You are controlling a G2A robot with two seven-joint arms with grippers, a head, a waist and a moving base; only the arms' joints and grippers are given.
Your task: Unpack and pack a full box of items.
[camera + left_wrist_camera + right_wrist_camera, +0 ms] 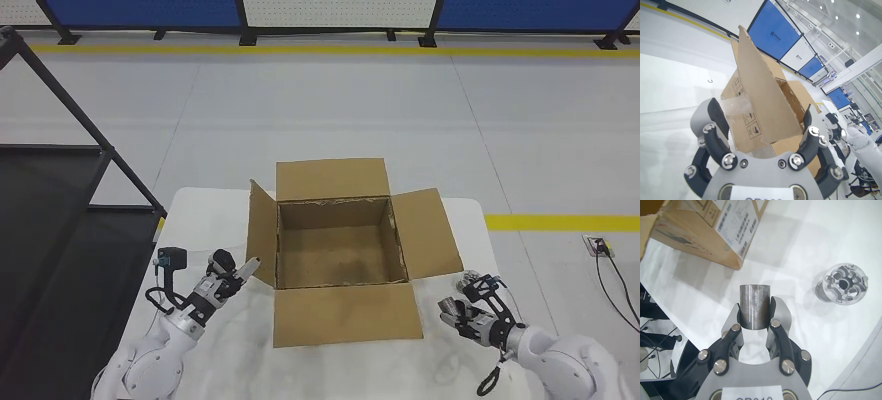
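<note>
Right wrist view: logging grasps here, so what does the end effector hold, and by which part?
The right end effector grips a metal cylinder by its curved side, near one end.

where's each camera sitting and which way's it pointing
Top view: above the arms, looking down on box and table; both arms show.
Left wrist view: on that wrist, facing the box's side past the open left gripper.
Right wrist view: on that wrist, facing the table; right gripper holds a metal cylinder.
All share the box.
</note>
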